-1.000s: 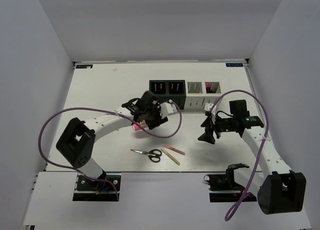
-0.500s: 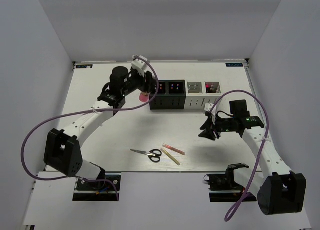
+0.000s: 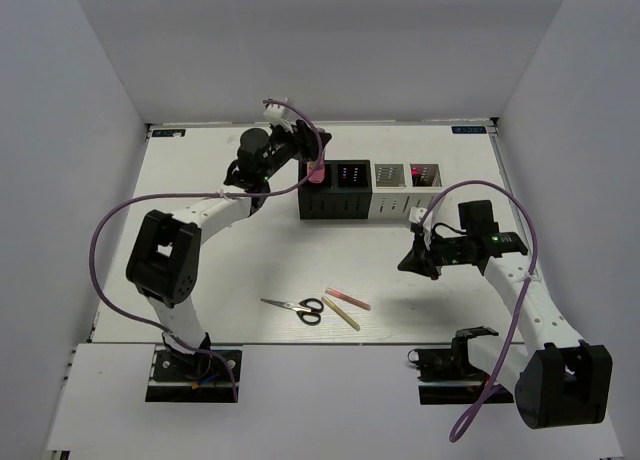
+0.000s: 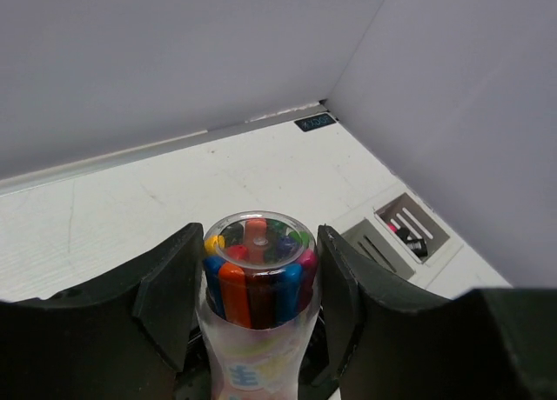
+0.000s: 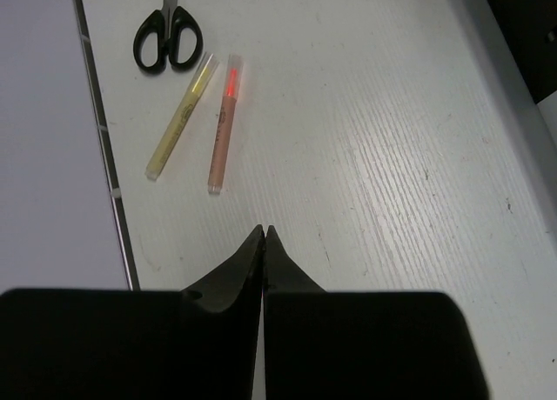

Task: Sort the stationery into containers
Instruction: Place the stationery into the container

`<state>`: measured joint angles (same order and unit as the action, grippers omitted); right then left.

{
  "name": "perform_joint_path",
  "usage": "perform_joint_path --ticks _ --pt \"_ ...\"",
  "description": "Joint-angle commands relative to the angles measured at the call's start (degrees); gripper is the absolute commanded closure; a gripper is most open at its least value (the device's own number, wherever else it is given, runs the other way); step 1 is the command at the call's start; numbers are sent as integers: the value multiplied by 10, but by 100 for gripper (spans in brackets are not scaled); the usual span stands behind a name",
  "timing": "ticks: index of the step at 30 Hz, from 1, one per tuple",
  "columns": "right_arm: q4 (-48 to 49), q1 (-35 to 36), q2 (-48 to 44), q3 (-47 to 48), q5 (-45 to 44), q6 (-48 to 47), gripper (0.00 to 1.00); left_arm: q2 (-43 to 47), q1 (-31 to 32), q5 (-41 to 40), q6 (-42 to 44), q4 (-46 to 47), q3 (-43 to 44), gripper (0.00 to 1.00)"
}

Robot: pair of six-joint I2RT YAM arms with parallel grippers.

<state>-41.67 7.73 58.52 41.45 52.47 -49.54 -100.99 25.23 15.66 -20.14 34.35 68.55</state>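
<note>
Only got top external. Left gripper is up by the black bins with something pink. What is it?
Observer: On the left wrist view, the left gripper is clamped on a clear tube packed with coloured pens.
Operator: And the two sticks by the scissors?
Observer: The right wrist view shows they are clear-capped pens, a yellow pen and an orange pen, lying apart, just past the handles of the scissors.
</note>
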Motion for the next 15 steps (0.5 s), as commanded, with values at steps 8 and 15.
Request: perform_joint_path --ticks 8,15 --pt "-3 -2 2 10 9 -11 100 -37 -2 -13 -27 99 22 100" --pt "-17 -2 12 15 11 -19 100 -47 -2 -17 -23 114 -2 100"
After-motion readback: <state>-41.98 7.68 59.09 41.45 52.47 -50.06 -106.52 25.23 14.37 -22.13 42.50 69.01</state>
